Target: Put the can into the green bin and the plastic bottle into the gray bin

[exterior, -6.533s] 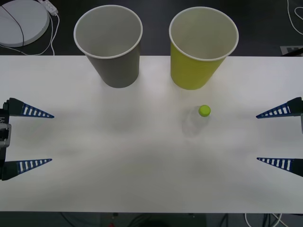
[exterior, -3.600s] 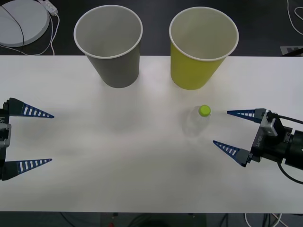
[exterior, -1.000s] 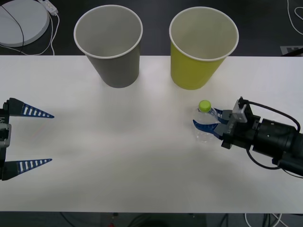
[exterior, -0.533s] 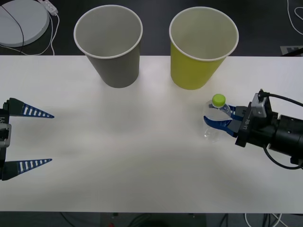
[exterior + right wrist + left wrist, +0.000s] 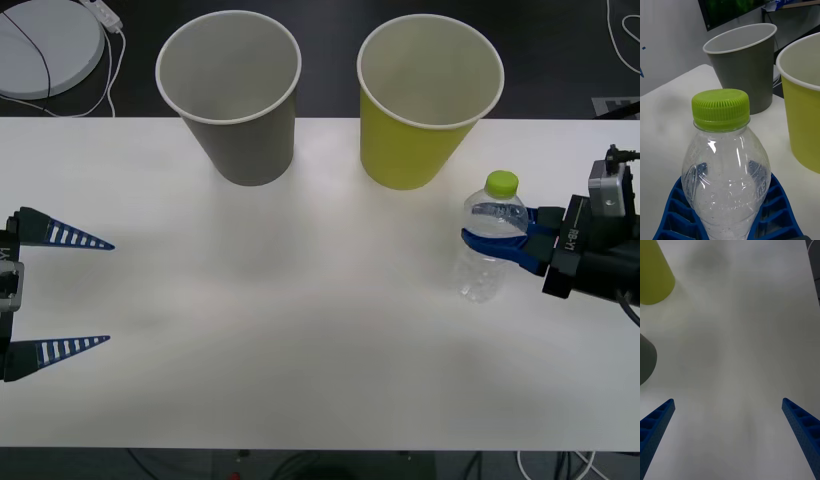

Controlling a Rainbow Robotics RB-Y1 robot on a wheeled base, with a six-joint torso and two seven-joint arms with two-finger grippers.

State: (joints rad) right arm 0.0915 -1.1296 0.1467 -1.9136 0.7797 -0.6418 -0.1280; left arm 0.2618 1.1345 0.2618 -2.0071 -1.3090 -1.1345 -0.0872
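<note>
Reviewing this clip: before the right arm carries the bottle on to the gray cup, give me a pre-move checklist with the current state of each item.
1. Right pincer shut on the plastic bottle, blue fingers wrapping its body: ok.
2. Bottle upright, cap on: ok.
3. Bottle lifted off the table: ok.
4. Gray bin upright, mouth open: ok.
5. Green bin stands between the bottle and the gray bin, so the carry must clear its rim: not ok yet.
6. Left pincer open at the table's left edge, out of the path: ok.
</note>
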